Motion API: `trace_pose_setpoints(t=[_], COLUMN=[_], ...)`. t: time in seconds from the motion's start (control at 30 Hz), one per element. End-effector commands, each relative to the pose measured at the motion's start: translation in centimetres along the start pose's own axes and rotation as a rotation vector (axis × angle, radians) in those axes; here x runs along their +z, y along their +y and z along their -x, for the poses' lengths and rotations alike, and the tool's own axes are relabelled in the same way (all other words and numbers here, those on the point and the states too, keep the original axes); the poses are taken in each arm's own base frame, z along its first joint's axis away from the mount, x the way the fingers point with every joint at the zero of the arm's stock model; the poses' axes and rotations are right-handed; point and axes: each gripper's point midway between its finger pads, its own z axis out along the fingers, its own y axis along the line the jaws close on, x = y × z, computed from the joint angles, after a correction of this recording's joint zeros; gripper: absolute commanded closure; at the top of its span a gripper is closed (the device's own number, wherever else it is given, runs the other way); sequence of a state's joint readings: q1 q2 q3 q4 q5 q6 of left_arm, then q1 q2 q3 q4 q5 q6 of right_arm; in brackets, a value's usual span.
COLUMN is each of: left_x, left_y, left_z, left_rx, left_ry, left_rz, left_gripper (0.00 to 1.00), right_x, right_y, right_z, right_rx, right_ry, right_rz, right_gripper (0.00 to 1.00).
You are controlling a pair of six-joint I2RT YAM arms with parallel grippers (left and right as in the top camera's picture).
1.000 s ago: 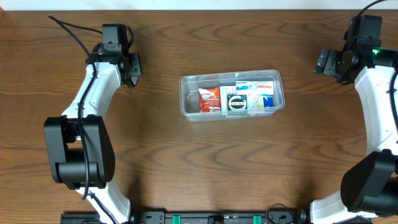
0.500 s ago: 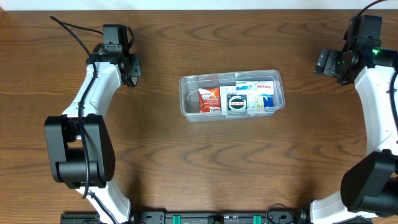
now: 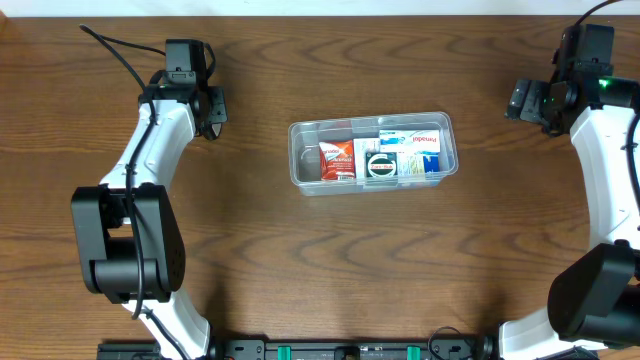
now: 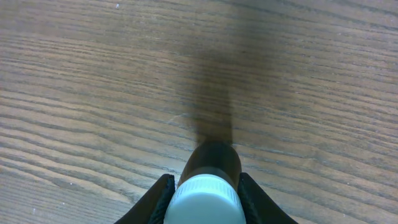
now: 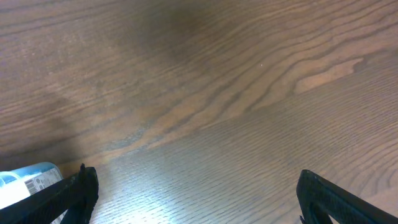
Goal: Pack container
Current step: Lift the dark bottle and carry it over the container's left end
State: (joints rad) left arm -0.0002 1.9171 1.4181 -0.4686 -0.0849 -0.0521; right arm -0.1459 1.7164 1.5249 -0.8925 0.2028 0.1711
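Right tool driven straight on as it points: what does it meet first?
Probably the brown wooden tabletop; nothing else shows ahead of the open right tool. A pale blue labelled item sits aside.

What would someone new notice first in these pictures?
First, the clear container at the middle of the table in the overhead view, with a red packet and white-and-blue boxes packed toward its right end. Next, in the left wrist view, the left gripper is closed on a dark bottle with a white cap.
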Motion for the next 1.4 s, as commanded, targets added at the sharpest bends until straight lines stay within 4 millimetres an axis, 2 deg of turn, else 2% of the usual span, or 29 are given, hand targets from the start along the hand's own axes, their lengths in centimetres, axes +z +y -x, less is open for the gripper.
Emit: trace_pose_setpoints(t=[0.0, 0.1, 0.27, 0.4, 0.53, 0.67, 0.83, 1.17, 1.37], left_x=[-1.8, -3.3, -6.9, -9.7, -12.5, -15.0, -17.4, -19.1, -20.0], left_y=[0.4, 0.5, 0.8, 0.5, -0.7, -2.8, -7.1, -13.2, -15.7], left_z=[1.0, 1.8, 2.8, 2.8, 2.5, 1.9, 1.2, -1.1, -2.3], left_rx=[-0.018, -0.041, -0.108, -0.142, -0.178, -0.201, -0.169, -0.111, -0.083], left_ry=[-0.044, -0.076, -0.133, -0.156, -0.172, -0.183, -0.183, -0.147, -0.135], left_rz=[0.001, -0.005, -0.02, -0.035, -0.066, -0.124, -0.265, -0.362, -0.403], left_gripper=[0.69, 0.72, 0.72, 0.71, 0.72, 0.71, 0.72, 0.71, 0.71], right_x=[-0.7, -0.7, -0.7, -0.7, -0.7, -0.7, -0.7, -0.7, -0.7], right_y=[-0.4, -0.4, -0.4, -0.4, -0.4, -0.4, -0.4, -0.4, -0.4], right_z=[0.6, 0.6, 0.6, 0.6, 0.6, 0.6, 0.6, 0.6, 0.6], right_rx=[-0.004, -0.004, -0.004, -0.004, -0.004, -0.004, -0.004, -0.004, -0.004], right_ry=[-0.026, -0.026, -0.026, -0.026, -0.025, -0.025, -0.026, -0.026, -0.025], right_rz=[-0.007, -0.008, -0.007, -0.007, -0.008, -0.008, -0.007, -0.007, -0.008], right_gripper=[0.01, 0.01, 0.01, 0.01, 0.01, 0.01, 0.01, 0.01, 0.01])
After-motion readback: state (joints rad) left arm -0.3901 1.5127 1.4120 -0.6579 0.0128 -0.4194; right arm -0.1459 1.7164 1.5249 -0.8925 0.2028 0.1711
